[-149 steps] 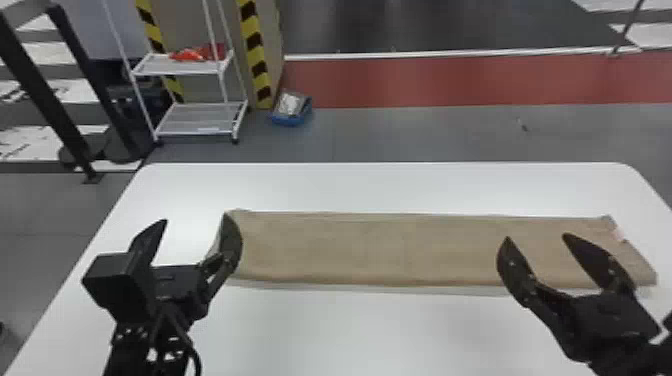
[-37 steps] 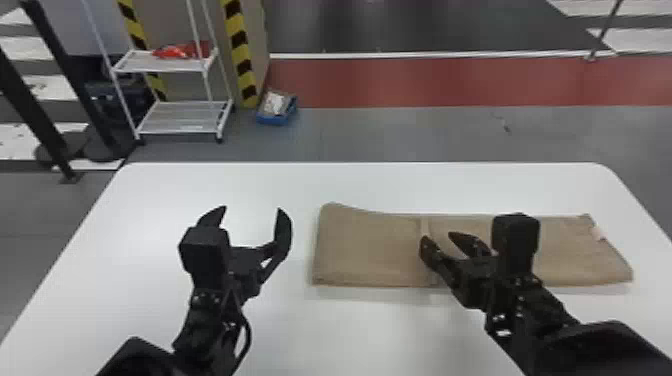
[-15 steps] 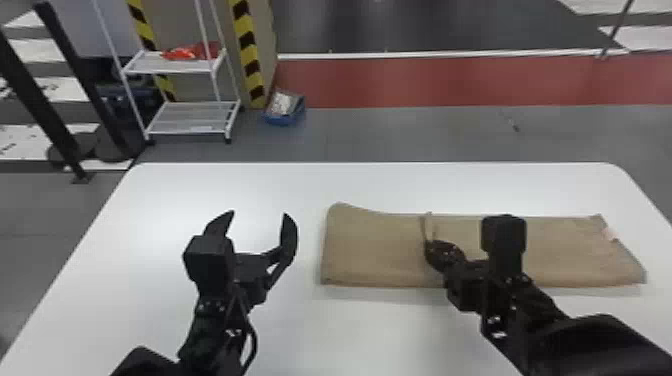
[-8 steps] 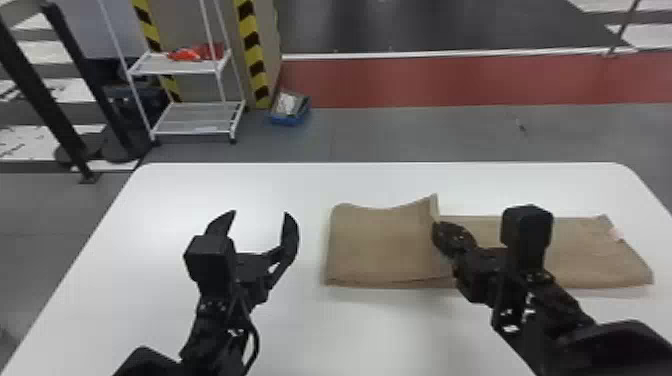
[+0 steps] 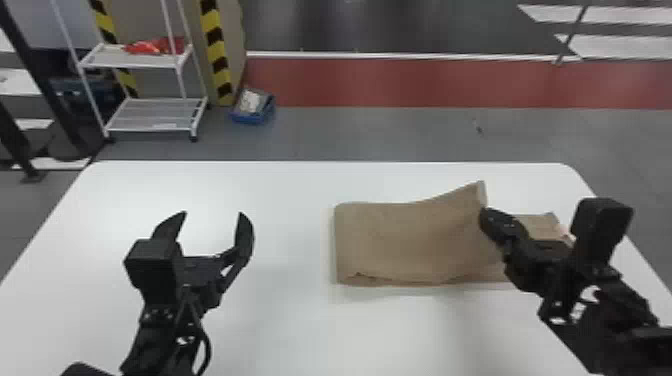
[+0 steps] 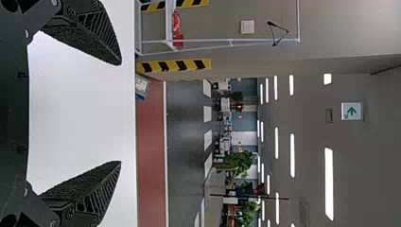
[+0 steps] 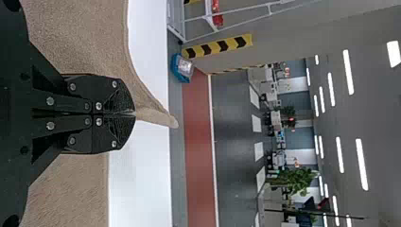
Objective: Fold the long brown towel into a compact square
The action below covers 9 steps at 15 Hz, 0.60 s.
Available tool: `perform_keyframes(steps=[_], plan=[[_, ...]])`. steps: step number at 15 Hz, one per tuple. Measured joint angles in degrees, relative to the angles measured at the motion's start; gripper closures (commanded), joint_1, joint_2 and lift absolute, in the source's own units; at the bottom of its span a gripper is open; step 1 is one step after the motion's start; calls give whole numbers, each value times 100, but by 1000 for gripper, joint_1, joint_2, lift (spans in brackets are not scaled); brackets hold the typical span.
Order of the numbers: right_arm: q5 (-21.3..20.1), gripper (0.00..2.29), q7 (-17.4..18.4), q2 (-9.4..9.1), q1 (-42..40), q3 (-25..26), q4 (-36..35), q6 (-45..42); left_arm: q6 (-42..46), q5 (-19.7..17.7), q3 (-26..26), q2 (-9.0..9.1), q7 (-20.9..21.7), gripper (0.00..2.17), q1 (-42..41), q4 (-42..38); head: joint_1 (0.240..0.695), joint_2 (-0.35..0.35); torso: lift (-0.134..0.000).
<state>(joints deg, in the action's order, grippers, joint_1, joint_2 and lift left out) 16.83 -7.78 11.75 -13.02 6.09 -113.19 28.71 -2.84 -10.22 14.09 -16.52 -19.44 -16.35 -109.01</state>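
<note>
The right gripper (image 5: pixel 486 219) grasped the raised edge of the brown towel (image 5: pixel 400 240), partly folded on the table (image 5: pixel 290 335). The left gripper (image 5: pixel 214 216) stood spread wide.

- A white counter (image 5: pixel 300 185) with a smooth, flat top, a straight far edge and rounded far corners.
- The long brown towel (image 5: pixel 400 240) lies on its right half, running lengthwise from side to side, near the far edge but apart from it.
- The towel's left end is a folded edge, with layers slightly parted along the near side.
- Its upper layer rises off the counter toward the right, highest at the far corner.
- The lower layer's right end rests on the counter beyond that raised part.
</note>
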Motion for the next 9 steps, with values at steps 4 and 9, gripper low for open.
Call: perform_keyframes(steps=[4,9], plan=[[-28,1301,-82,0,43,14,326,-115,-11,26,71,35,-23,151,25,1,695,-83,-125],[638,1301,-225,317,-56,821,-479,493,-26,38,89,22,-64,151,-19,-70,695,-132,-125]])
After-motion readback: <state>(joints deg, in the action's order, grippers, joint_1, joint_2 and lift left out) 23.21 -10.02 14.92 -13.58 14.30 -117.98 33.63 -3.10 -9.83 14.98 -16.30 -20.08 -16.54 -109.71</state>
